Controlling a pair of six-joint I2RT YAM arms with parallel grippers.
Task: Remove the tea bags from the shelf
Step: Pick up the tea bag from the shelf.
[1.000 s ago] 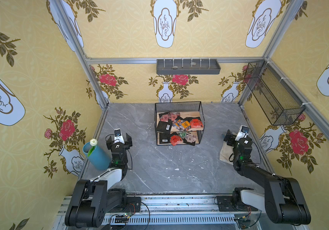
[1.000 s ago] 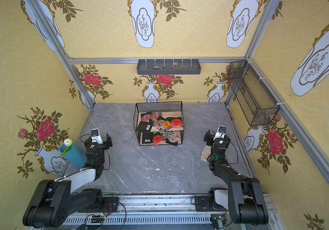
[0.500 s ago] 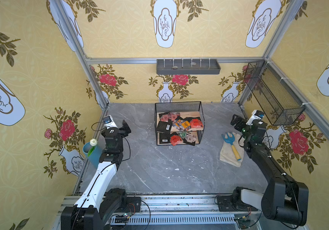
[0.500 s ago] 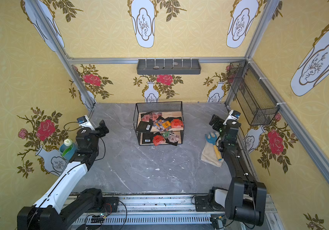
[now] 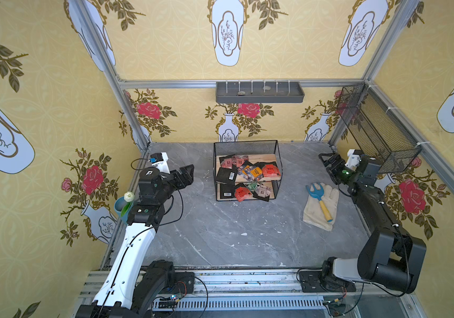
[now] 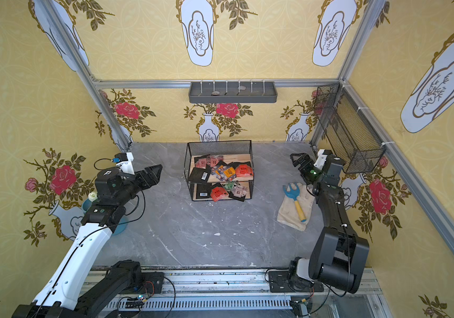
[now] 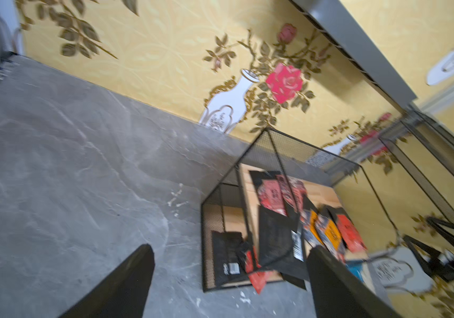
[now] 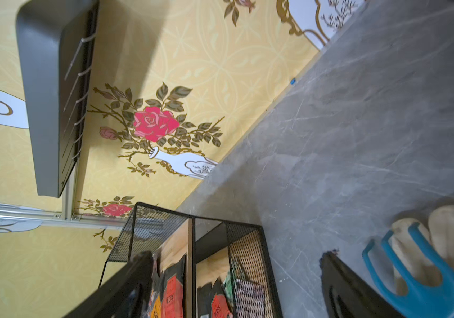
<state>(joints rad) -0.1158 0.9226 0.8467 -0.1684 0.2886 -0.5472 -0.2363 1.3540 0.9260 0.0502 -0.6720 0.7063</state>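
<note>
I find no removal begun: all tea bags [image 5: 250,172] lie on the shelf [image 5: 245,144], between and well apart from my left gripper [image 5: 187,174] and right gripper [image 5: 327,161], both wide open, empty.

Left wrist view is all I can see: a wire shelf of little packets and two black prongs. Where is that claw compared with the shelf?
Observer: In a top view the left claw hangs open in the air off the left side of the shelf, touching nothing.
Operator: Is there another arm somewhere?
Observer: Yes. The right claw, also open and empty, is raised off the shelf's right side, near a mesh basket on the wall.
Operator: Anything lying near that one?
Observer: A glove with a blue rake on top lies to the right of the shelf.
</note>
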